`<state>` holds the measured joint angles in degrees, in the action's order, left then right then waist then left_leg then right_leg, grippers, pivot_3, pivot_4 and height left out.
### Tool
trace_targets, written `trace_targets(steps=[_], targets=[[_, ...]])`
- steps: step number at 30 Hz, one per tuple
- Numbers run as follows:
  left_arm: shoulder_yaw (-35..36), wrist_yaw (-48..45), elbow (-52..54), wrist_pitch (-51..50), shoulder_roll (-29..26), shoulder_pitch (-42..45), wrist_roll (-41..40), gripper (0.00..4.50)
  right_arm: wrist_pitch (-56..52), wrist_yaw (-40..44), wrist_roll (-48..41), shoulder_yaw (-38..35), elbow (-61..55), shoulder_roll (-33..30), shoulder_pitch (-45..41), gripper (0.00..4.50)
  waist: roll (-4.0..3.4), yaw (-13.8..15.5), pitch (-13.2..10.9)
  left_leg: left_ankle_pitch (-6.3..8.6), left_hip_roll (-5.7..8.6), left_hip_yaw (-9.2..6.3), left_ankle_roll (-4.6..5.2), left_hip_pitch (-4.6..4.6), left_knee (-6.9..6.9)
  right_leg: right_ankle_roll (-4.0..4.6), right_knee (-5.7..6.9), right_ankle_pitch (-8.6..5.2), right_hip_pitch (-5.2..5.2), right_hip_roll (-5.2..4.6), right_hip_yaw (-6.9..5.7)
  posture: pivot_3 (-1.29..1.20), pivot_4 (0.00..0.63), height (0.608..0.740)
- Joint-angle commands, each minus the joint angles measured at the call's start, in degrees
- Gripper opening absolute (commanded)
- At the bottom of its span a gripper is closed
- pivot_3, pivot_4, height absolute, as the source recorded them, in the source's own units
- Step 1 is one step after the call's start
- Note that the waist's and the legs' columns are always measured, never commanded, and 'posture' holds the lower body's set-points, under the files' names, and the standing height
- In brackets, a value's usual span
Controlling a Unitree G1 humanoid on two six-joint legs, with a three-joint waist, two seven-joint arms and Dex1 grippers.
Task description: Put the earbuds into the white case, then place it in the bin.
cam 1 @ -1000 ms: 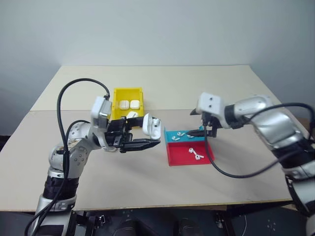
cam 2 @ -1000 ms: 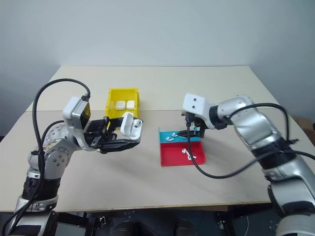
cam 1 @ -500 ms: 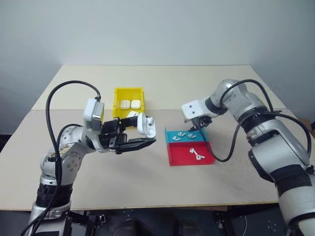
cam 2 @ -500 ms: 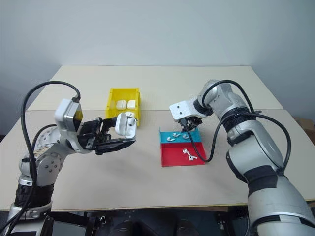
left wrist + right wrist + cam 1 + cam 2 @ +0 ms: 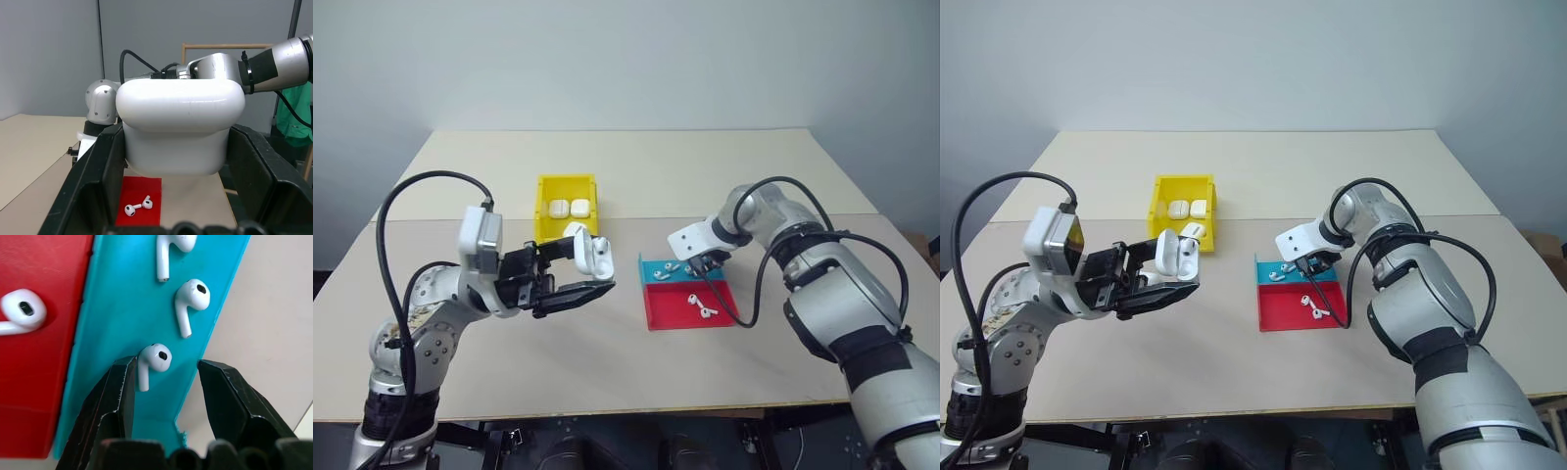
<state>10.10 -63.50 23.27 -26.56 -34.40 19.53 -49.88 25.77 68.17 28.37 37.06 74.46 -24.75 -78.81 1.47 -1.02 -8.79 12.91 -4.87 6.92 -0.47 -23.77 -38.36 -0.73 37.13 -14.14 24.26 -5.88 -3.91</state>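
Note:
My left gripper is shut on the white case, holding it above the table in front of the yellow bin. The case sits between the two black fingers. My right gripper points down into the blue tray. It stands open around one earbud, which lies beside one finger. Two more earbuds lie farther along the blue tray. Two earbuds lie in the red tray.
Three white cases lie inside the yellow bin. The red and blue trays sit side by side at the table's middle right. Bare tabletop runs along the near edge and the far side.
My right gripper has swung down into the blue tray and its fingers have narrowed around an earbud. My left arm has drawn the case slightly to the left.

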Motion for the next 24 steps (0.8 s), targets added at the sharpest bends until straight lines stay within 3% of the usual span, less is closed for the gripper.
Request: trace_targets(steps=[1,14,21,24], targets=[[1.07,1.08,3.16,-0.08,-0.64,-0.69,-1.69,2.8,-0.34,-1.2,1.61,-0.78,0.49,0.07,-0.12,2.41,0.0,0.03,0.0,0.0,0.0,0.0,0.0,0.0,0.0,0.0,0.0,0.0,0.0,0.0,0.0,0.0,0.15,0.74],[1.64,3.01,5.37,0.41,-2.23,-3.1,-2.92,2.8,-0.81,-0.42,3.64,-2.1,0.96,0.96,1.42,2.41,-0.01,-0.03,0.0,-0.01,-0.01,-0.02,-0.01,0.08,0.02,0.01,0.02,0.0,-0.06,0.01,0.0,0.0,0.15,0.74],[1.61,3.32,5.59,0.72,-2.44,-3.44,-3.06,2.8,-0.77,1.09,3.83,-2.84,1.0,0.84,1.9,0.64,-0.01,-0.03,0.01,-0.01,-0.01,-0.02,-0.01,0.18,0.03,0.01,0.03,0.0,-0.13,0.01,0.0,0.0,0.15,0.74],[1.51,3.22,5.38,0.82,-2.49,-3.29,-2.96,2.8,-2.44,1.46,3.24,-3.72,1.0,1.06,2.07,0.63,-0.01,-0.03,0.01,-0.01,-0.01,-0.02,-0.01,0.18,0.05,0.01,0.03,0.0,-0.13,0.01,0.0,0.0,0.15,0.74]])
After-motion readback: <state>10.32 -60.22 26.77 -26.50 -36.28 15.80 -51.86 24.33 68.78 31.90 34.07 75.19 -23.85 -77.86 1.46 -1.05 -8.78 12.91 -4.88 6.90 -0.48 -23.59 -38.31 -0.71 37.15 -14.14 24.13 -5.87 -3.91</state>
